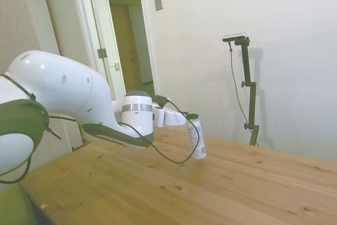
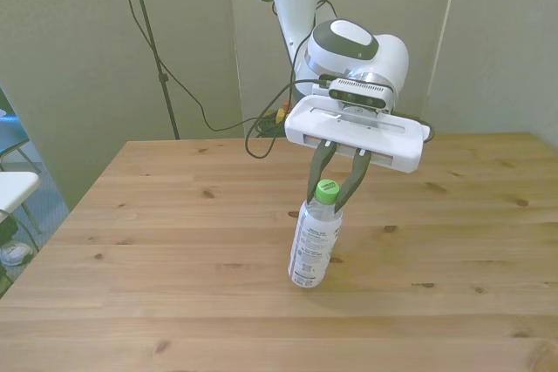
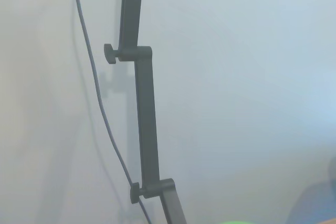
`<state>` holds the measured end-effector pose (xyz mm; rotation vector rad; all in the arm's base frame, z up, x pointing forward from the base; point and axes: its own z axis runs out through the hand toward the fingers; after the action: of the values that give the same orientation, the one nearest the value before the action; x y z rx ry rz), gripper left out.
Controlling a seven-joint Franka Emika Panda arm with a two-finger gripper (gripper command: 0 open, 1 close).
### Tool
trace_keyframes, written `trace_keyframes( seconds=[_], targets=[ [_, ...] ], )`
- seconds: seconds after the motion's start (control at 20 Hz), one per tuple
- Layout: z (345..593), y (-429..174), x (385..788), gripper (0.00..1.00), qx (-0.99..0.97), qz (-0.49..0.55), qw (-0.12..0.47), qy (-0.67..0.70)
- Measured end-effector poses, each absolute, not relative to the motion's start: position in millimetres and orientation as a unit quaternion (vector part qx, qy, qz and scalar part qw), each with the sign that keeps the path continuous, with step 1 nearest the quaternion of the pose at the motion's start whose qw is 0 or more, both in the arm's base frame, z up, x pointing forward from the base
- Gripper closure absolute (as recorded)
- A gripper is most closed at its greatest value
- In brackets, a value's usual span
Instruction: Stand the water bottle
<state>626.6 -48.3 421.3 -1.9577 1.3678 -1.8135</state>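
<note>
The water bottle is held tilted over the wooden table, its base close to the wood. It is clear plastic with a white printed label and a green cap. My gripper reaches in level with the cap and its two dark fingers are shut on the bottle's neck just under the cap. In the side view the bottle is at the tip of my gripper near the table's middle. The wrist view catches only a green sliver of the cap.
A black cable hangs from the wrist and loops down close to the table beside the bottle. An open doorway lies behind the arm. A plain wall backs the table.
</note>
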Motion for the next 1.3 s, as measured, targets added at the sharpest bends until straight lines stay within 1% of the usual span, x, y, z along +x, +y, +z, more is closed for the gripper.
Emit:
trace_keyframes(
  seconds=[0.25,0.4,0.45,1.0,1.3],
  targets=[
    [406,-48,619,1.0,-0.653,-0.6,0.073,0.457],
    [401,-49,618,1.0,-0.653,-0.598,0.074,0.459],
    [401,-48,618,0.0,-0.653,-0.598,0.073,0.459],
    [400,-44,613,0.0,-0.66,-0.599,0.062,0.449],
    [393,-40,610,0.0,-0.663,-0.596,0.058,0.45]
  ],
)
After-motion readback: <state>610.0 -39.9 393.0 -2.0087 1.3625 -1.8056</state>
